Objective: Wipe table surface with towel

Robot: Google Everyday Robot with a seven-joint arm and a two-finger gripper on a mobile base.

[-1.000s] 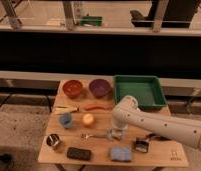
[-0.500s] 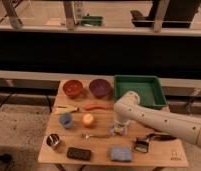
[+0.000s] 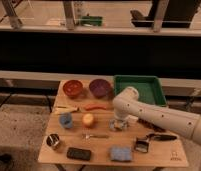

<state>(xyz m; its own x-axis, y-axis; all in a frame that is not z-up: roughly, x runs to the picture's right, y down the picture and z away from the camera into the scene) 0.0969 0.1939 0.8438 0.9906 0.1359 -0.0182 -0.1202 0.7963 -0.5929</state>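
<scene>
A folded blue towel [image 3: 120,153] lies near the front edge of the wooden table [image 3: 159,156], right of centre. My white arm reaches in from the right and bends at an elbow over the table's middle. My gripper [image 3: 118,124] points down just above the tabletop, behind the towel and apart from it, to the right of a yellow-orange fruit [image 3: 88,119]. Nothing shows in the gripper.
At the back stand a red bowl [image 3: 73,88], a purple bowl [image 3: 99,88] and a green tray [image 3: 139,90]. A red chili [image 3: 95,107], blue cup [image 3: 66,120], fork [image 3: 94,135], can [image 3: 54,141], black phone [image 3: 78,153] and brush [image 3: 141,146] lie around.
My arm has moved slightly back, keeping the elbow over the table's middle. The gripper has moved a little toward the far side. The towel has not moved.
</scene>
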